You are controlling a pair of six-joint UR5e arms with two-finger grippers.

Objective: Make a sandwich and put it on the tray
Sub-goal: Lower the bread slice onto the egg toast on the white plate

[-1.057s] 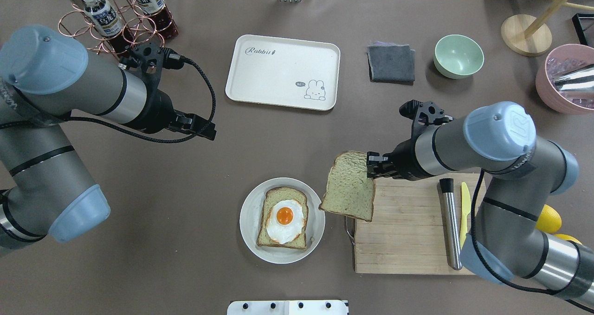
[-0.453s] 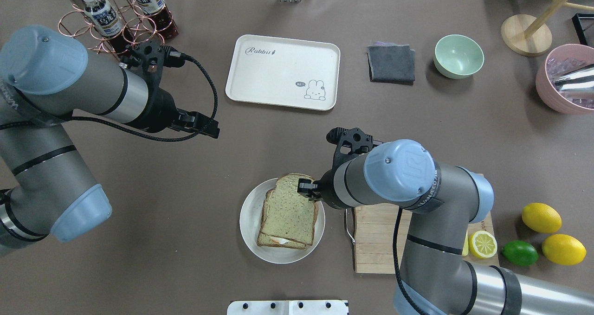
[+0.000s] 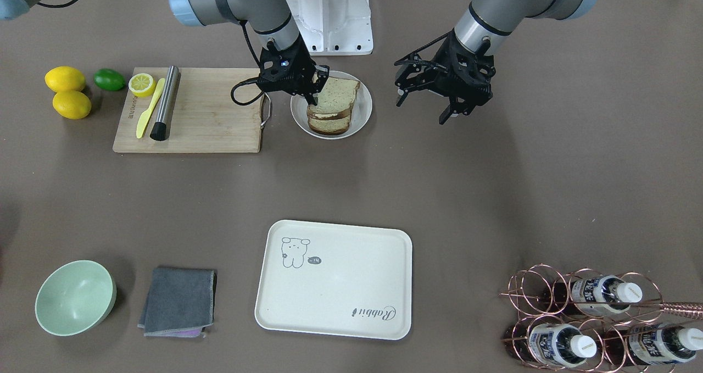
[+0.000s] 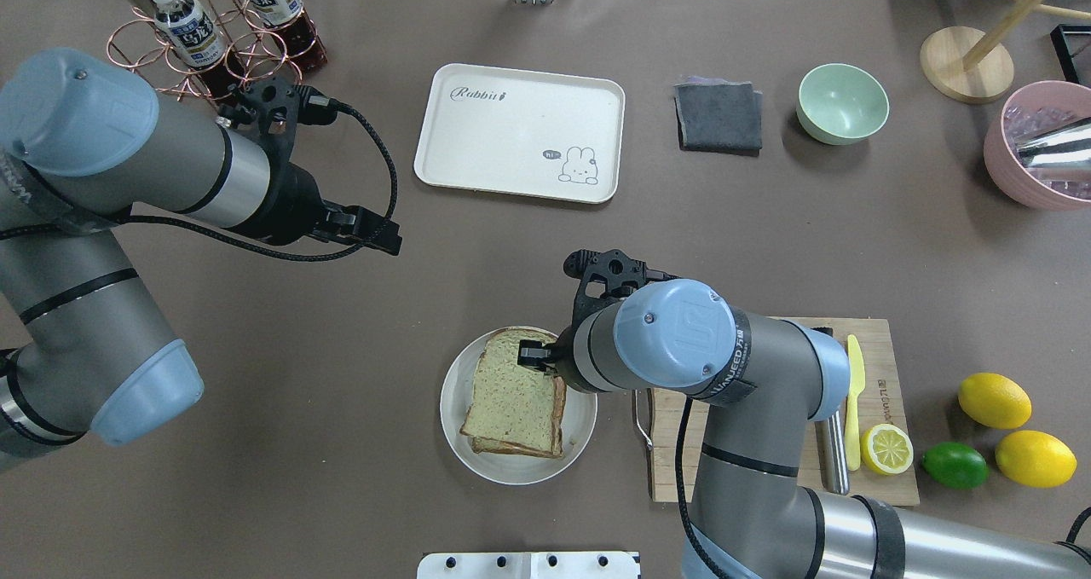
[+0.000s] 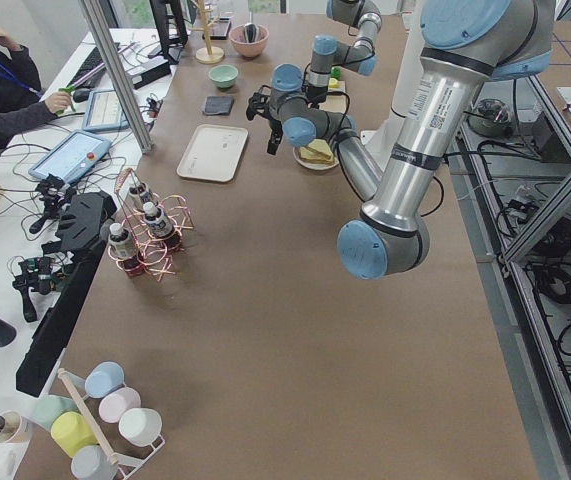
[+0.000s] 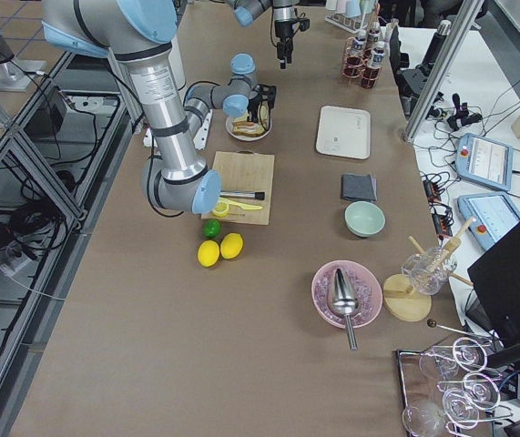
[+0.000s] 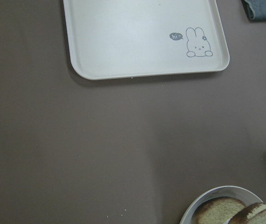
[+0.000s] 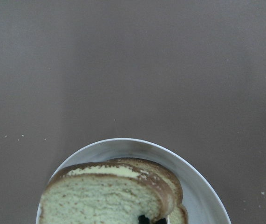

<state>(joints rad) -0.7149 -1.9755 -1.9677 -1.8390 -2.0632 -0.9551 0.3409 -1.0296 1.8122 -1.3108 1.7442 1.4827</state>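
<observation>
Sandwich [image 4: 514, 400]: two square, porous greenish-tan bread slices with brown crusts, stacked askew on a smooth round white plate [image 4: 450, 413]. Right gripper [image 4: 535, 358] pinches the top slice's edge. Left gripper [image 3: 422, 109] hangs beside the plate, fingers spread wide.

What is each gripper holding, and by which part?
Right gripper pinches the top bread slice by its far corner on the robot's right; left gripper is open, empty.
</observation>
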